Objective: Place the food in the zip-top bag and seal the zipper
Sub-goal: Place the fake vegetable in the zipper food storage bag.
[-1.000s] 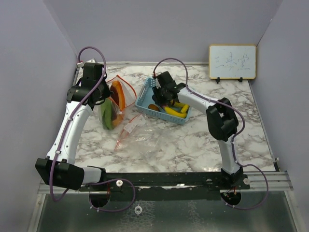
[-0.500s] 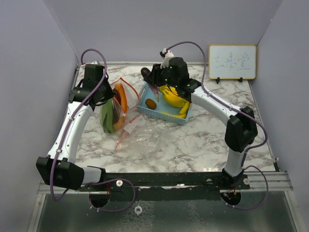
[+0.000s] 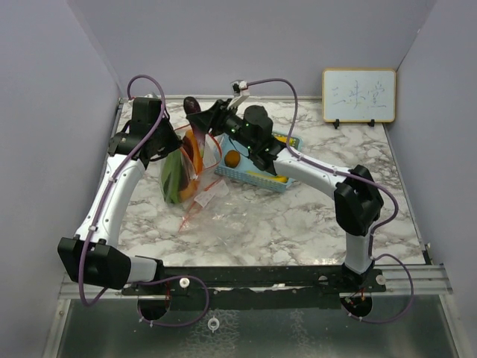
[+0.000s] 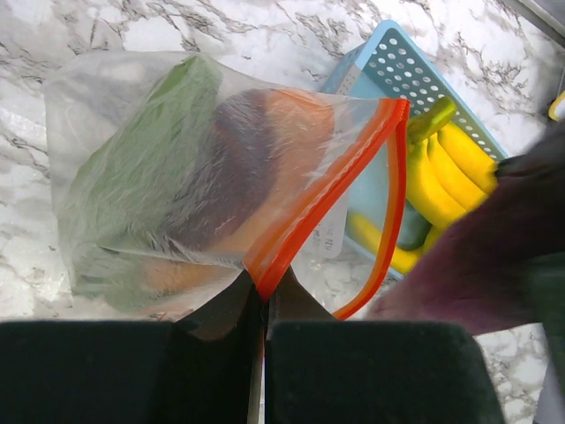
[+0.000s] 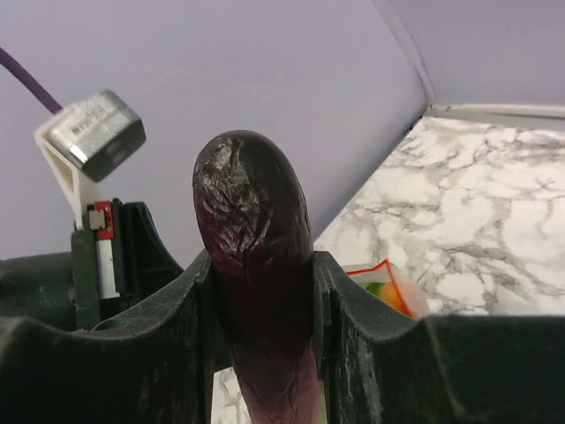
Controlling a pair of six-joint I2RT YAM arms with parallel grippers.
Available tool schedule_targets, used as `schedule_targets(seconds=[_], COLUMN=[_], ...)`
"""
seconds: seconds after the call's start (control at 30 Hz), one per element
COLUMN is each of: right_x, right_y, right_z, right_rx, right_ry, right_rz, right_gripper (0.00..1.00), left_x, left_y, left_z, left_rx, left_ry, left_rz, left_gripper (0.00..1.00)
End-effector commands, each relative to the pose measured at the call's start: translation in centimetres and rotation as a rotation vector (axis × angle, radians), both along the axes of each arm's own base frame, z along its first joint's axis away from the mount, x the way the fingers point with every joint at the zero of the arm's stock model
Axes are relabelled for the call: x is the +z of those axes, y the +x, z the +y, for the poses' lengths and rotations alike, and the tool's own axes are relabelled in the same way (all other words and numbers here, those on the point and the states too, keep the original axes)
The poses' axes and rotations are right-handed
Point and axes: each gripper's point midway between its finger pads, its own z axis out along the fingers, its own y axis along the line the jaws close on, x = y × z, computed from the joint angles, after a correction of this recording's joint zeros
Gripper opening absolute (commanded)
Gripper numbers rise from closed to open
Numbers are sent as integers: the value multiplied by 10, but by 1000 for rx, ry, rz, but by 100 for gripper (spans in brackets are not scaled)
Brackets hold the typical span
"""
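The purple eggplant [image 3: 193, 112] is off the table [image 3: 298, 216], clamped between the two fingers of the right hand [image 3: 214, 121]. In the right wrist view the eggplant [image 5: 258, 256] stands across the fingers, and its wrinkled rounded end sticks up above them. So its long axis runs across the hand's own reach.

From above, it hangs at the far left corner of the blue basket [image 3: 256, 176], just beside the open mouth of the zip-top bag [image 3: 181, 177]. The mouth lies right at the eggplant's lower end. In the left wrist view the eggplant [image 4: 481, 252] shows as a blurred purple mass just right of the orange zipper rim [image 4: 328, 190], which gapes toward it in a loop.

The left hand [image 4: 265, 305] is pinched shut on that rim at its near corner and holds the bag [image 4: 159, 168] up and open. A green leafy vegetable [image 4: 132, 163] and an orange carrot [image 4: 300, 128] already lie inside, with something darker between them.

The right arm alone carries the piece, and the left is taken up with the bag. The coming move likely turns on swinging one end of the eggplant into line with the loop, so that it enters lengthwise and not across the rim.

The bananas [image 4: 450, 159] and a small brown fruit [image 3: 232, 158] wait in the basket.
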Motion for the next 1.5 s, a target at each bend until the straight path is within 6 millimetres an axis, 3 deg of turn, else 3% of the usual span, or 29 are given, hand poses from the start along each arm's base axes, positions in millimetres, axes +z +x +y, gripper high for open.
schedule_targets(seconds=[0.0, 0.2, 0.4, 0.6, 0.73, 0.9, 1.0, 1.13, 1.3, 1.37, 1.47], right_x=[-6, -53, -66, -51, -43, -67, -73, -64, -29, -11, -1], right_y=[0, 2, 3, 19, 23, -1, -17, -28, -28, -24, -6], right_z=[22, 23, 19, 3, 6, 15, 11, -2, -19, -36, -71], right_rx=[-53, -111, -136, -252, -257, -137, -84, -81, -141, -216, -354], right_ry=[31, -74, -174, -222, -232, -242, -253, -265, -264, -271, -301], right_rz=[-18, 34, 5, -81, -139, -64, -49, -66, -118, -137, -134], right_gripper=[11, 21, 32, 31, 31, 34, 42, 63, 83, 86, 84], left_x=[28, 36, 35, 31, 31, 42, 40, 37, 35, 35, 34], left_y=[12, 18, 22, 17, 14, 18, 19, 22, 22, 22, 20], left_z=[-14, -22, -29, -33, -35, -33, -33, -35, -35, -35, -32], left_rx=[-27, -48, -63, -72, -70, -67, -66, -70, -67, -66, -58], left_ry=[-75, -109, -141, -168, -186, -175, -175, -183, -182, -181, -171], left_rz=[-82, -90, -81, -67, -63, -89, -86, -81, -76, -78, -78], left_gripper=[0, 0, 0, 0, 0, 0, 0, 0, 0, 0, 0])
